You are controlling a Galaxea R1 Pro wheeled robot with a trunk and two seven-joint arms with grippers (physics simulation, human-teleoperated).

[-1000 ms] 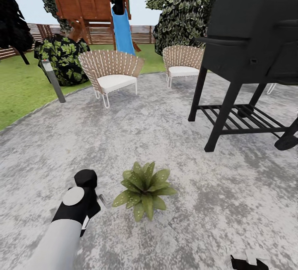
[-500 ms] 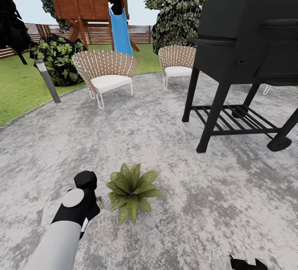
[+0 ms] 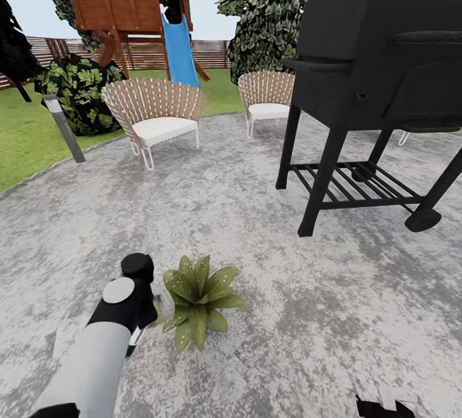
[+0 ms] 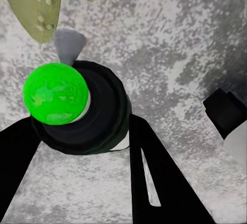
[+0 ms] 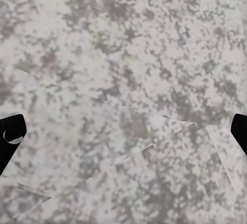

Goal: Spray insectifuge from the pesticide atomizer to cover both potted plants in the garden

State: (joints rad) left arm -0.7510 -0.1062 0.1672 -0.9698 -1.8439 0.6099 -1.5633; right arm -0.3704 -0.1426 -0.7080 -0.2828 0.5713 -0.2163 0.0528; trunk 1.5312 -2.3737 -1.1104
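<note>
One potted plant (image 3: 196, 299), a low rosette of spotted green leaves, sits on the stone patio (image 3: 224, 213). Just beside it, my left gripper (image 3: 138, 293) is shut on the pesticide atomizer (image 4: 87, 113). The left wrist view looks along this dark round bottle with a bright green ball at its top, held between both black fingers (image 4: 159, 177). A small grey cone (image 4: 69, 44) points from the bottle toward the plant's leaves (image 4: 33, 5). My right gripper (image 3: 385, 408) hangs low over bare stone, with its fingertips (image 5: 10, 136) spread wide and nothing between them. The second potted plant is out of view.
A large black grill (image 3: 385, 72) on legs stands at the right. Two wicker chairs (image 3: 157, 117) are at the patio's far side, with a grey lamp post (image 3: 63, 128), a round dark bush (image 3: 80, 91), the lawn, a wooden play tower with a blue slide (image 3: 178, 49) and a fence behind.
The whole view has slid leftward, so the camera moved. The plant now lies closer to my left gripper, which still holds the atomizer.
</note>
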